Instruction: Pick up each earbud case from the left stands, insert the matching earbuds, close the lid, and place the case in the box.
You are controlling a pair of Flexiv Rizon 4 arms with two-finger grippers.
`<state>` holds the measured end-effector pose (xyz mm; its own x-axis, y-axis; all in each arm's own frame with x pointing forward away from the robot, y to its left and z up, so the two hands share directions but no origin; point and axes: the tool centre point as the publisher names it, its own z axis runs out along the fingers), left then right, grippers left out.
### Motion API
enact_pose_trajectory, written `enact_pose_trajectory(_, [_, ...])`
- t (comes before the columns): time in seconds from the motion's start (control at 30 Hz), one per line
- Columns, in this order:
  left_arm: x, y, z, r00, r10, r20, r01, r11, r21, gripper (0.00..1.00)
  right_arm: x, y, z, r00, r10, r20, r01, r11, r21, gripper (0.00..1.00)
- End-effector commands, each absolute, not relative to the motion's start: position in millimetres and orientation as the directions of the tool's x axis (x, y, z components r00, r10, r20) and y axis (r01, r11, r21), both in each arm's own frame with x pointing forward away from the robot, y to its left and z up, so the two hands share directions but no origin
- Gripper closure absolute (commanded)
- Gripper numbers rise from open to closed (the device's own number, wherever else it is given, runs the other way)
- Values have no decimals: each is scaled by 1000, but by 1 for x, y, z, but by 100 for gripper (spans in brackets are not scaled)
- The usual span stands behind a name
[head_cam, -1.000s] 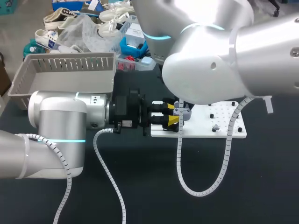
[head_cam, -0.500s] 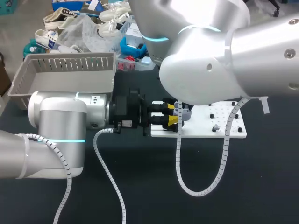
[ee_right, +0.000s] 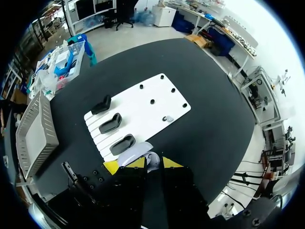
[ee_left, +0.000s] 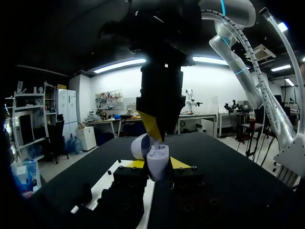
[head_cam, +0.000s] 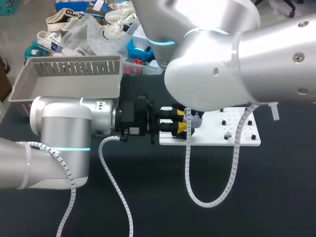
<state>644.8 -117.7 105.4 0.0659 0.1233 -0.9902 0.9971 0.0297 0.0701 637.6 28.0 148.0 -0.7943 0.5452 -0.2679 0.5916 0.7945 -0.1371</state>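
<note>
"Where the head view starts at its upper left, what is entered first?"

"Item 1: grey slatted box (head_cam: 74, 66), upper left, on the far part of the dark bench (head_cam: 158, 212)."

"Next along?"

"Item 2: left arm (head_cam: 64, 128), entering from the left edge and lying level across the middle left. A ribbed white cable (head_cam: 114, 182) trails below it. Item 3: left claw (head_cam: 181, 121), frame centre, at the left end of a white board (head_cam: 217, 137)."

"State of that claw?"

"Pinching the earbud case (head_cam: 196, 120) from two sides. Left wrist view: case (ee_left: 157, 162) upright between the yellow tips, pale lavender, lid (ee_left: 139, 146) swung open to one side."

"Rightward?"

"Item 4: white board, centre right, flat on the bench, dotted with black pegs (head_cam: 223, 122). Right wrist view: three black stands (ee_right: 112, 123) in a row on the board, ahead of the right claw (ee_right: 147, 164); the box lies to the left of them, well apart. Item 5: right arm (head_cam: 237, 59), from the upper right corner, large, passing over board and case. A second ribbed cable (head_cam: 187, 163) hangs from it in a loop."

"And its claw?"

"Item 6: right claw (ee_left: 153, 130), hidden by the arm in the head view. In the left wrist view it points straight down onto the open case. Spread or pressed together: pressed nearly together, on the case."
</note>
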Motion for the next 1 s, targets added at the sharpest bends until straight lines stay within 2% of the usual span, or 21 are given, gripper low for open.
enact_pose_trajectory(0.03, [645, -118, 105, 67, 122, -990, 997, 32, 72, 100, 639, 30, 148, -795, 544, -267, 591, 793, -146, 100])
enact_pose_trajectory(0.13, [645, -118, 105, 67, 122, -990, 997, 32, 72, 100, 640, 31, 147, -795, 545, -267, 592, 792, -146, 100])
enact_pose_trajectory(0.17, [645, -118, 105, 67, 122, -990, 997, 32, 72, 100, 640, 31, 147, -795, 545, -267, 593, 792, -147, 83])
enact_pose_trajectory(0.23, [645, -118, 105, 67, 122, -990, 997, 32, 72, 100, 640, 30, 147, -793, 548, -267, 595, 790, -146, 68])
enact_pose_trajectory(0.53, [645, -118, 105, 67, 122, -990, 997, 32, 72, 100, 639, 31, 148, -792, 551, -262, 596, 790, -141, 75])
enact_pose_trajectory(0.6, [645, -118, 105, 67, 122, -990, 997, 32, 72, 100, 638, 31, 151, -790, 554, -264, 598, 791, -128, 71])
enact_pose_trajectory(0.8, [645, -118, 105, 67, 122, -990, 997, 32, 72, 100, 633, 27, 174, -756, 601, -260, 625, 780, -12, 69])
enact_pose_trajectory(0.93, [645, -118, 105, 67, 122, -990, 997, 32, 72, 100, 630, 17, 184, -724, 636, -266, 648, 760, 52, 60])
enact_pose_trajectory(1.0, [645, -118, 105, 67, 122, -990, 997, 32, 72, 100, 629, 9, 188, -708, 655, -265, 660, 747, 83, 60])
